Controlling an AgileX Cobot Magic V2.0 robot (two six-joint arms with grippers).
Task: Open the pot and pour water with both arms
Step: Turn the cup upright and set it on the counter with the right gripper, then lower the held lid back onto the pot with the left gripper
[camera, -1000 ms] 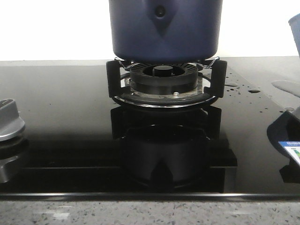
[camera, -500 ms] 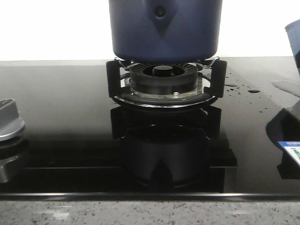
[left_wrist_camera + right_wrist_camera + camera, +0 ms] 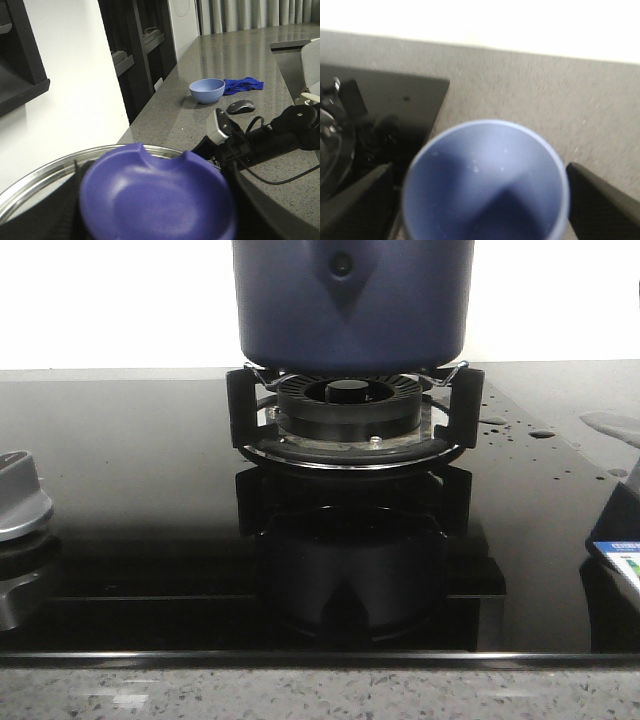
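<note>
The navy-blue pot (image 3: 350, 300) stands on the black burner ring (image 3: 350, 412); its top is cut off by the frame. Neither gripper shows in the front view. My left gripper (image 3: 160, 200) is shut on the lid's blue-purple knob (image 3: 155, 195). The lid's steel rim (image 3: 35, 177) shows behind the knob. My right gripper (image 3: 482, 200) is shut on a light-blue cup (image 3: 485, 185) held over the grey counter beside the cooktop. Small drops (image 3: 475, 169) cling inside the cup. Water lies as drops (image 3: 495, 422) on the glass right of the burner and a puddle on the counter beyond.
A silver stove knob (image 3: 20, 495) sits at the cooktop's front left, and a label (image 3: 620, 560) at the right edge. The left wrist view shows a blue bowl (image 3: 207, 90), a blue cloth (image 3: 242, 85) and a mouse (image 3: 240, 106) on a grey counter, plus a black arm (image 3: 270, 140).
The blue cup at the right edge of the front view has left the frame, and its dark reflection on the glass has shrunk. The pot has not moved.
</note>
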